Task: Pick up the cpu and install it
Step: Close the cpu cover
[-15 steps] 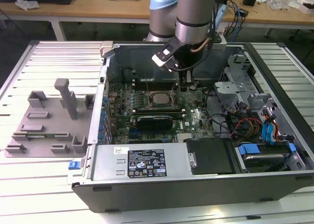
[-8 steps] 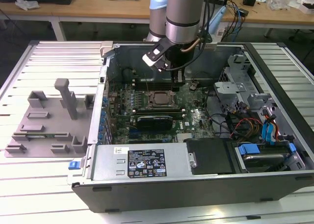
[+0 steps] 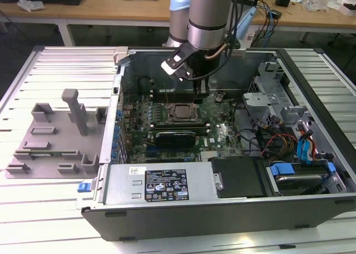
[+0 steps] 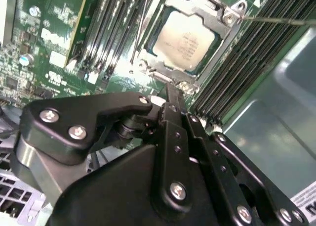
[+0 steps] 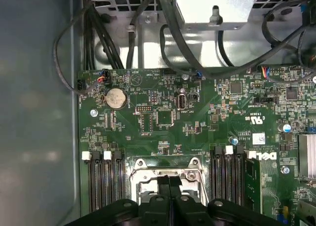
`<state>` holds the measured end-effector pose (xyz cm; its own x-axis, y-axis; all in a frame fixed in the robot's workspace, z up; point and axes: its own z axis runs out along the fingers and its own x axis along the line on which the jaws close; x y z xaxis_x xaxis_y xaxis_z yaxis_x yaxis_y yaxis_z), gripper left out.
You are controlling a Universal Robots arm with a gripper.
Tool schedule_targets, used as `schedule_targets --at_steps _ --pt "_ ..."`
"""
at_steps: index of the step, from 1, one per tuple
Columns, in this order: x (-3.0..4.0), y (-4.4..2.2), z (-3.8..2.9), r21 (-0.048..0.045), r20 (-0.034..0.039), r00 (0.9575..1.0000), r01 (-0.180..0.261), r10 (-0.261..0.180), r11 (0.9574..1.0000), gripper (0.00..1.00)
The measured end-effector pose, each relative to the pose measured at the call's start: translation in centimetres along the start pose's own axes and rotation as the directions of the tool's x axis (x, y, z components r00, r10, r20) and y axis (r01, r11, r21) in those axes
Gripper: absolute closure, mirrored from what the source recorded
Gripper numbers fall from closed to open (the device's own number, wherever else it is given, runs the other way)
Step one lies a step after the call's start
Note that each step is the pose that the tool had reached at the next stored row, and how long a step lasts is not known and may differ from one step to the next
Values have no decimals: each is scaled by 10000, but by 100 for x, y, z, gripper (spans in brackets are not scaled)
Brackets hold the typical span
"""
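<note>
Sitting flat inside the dark-framed socket (image 4: 228, 19) on the motherboard (image 3: 217, 132), the cpu (image 3: 181, 110) shows its pale silver top. In the exterior view the claw (image 3: 201, 97) hangs just above it toward 1 o'clock, narrow, its tips pinched together on nothing. The step looks like seating the chip. It goes best with slow, straight vertical motion, so the tips neither nudge the chip askew nor scrape the frame.
</note>
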<state>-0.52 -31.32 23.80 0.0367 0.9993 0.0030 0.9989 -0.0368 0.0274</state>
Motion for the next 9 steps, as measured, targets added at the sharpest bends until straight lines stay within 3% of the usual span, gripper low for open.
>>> schedule_targets --at_steps 5,9 --pt "-17 -234 79 1 18 10000 1 -1 10000 89" --pt "-69 -315 142 22 49 10000 4 -4 10000 89"
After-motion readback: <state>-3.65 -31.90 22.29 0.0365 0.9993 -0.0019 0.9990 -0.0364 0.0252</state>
